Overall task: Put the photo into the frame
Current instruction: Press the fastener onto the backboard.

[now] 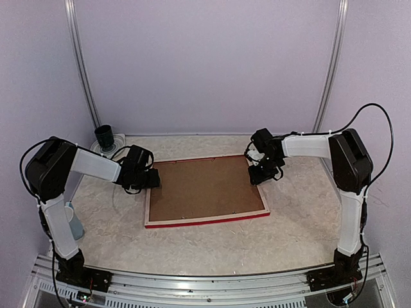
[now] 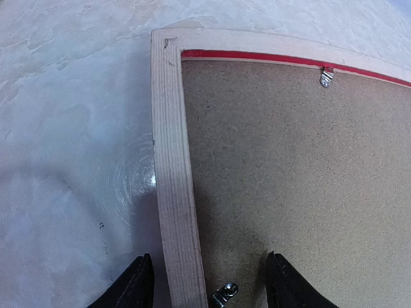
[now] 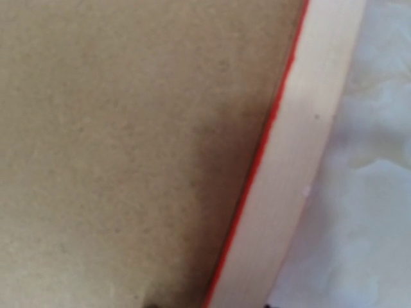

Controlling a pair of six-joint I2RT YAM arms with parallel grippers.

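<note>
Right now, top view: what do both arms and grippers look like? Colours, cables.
Both match: glossy white tubular links between bulky black joint housings, black bases on a silver rail. The left gripper and right gripper are black, two-fingered, with blunt matte fingers. A thin black cable loops off the right arm; another runs along the left arm. No markings legible.

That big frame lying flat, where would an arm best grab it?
Probably the left rail, from straight above: the frame lies flat and thin, so jaws can only straddle that pale wood strip, as the open left gripper does now.
</note>
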